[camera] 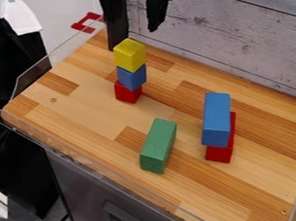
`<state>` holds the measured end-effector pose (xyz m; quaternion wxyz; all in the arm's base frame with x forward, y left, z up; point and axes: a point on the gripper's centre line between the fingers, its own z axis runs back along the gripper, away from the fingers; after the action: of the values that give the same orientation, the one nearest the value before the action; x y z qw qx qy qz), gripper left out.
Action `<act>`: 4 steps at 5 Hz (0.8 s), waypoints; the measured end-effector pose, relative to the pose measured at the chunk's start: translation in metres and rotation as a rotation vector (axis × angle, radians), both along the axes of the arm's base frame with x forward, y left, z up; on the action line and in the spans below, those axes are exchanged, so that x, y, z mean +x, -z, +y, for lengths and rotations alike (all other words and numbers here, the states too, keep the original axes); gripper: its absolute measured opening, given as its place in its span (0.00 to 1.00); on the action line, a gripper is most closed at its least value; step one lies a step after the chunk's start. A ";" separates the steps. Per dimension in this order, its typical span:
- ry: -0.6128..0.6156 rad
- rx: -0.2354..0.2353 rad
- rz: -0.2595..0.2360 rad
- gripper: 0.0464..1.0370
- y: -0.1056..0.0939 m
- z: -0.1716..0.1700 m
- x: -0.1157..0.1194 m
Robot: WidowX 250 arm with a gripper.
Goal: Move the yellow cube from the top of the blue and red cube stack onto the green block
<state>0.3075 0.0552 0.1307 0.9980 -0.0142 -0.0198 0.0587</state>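
At the top of the view, my black gripper (135,32) hangs open, its two fingers apart and nothing visible held. Closest to it is a yellow block (130,56), which tops a stack of three. Under the yellow one sits a small blue block (132,77), with a red block (128,92) at the bottom. Right of centre, a long blue block (216,120) lies on top of a long red block (221,154), mostly covering it. A green block (158,145) lies by itself on the wooden surface, left of that pair.
The wooden tabletop (76,105) has a clear raised edging (32,78) at its left. A whitewashed plank wall (236,32) runs along the back right side. Beyond the upper left edge is a red bracket-like piece (82,25).
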 end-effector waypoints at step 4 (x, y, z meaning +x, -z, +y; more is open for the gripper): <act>-0.038 -0.020 0.050 0.96 0.023 0.015 -0.012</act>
<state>0.2957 0.0701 0.1080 0.9967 -0.0222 0.0052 0.0782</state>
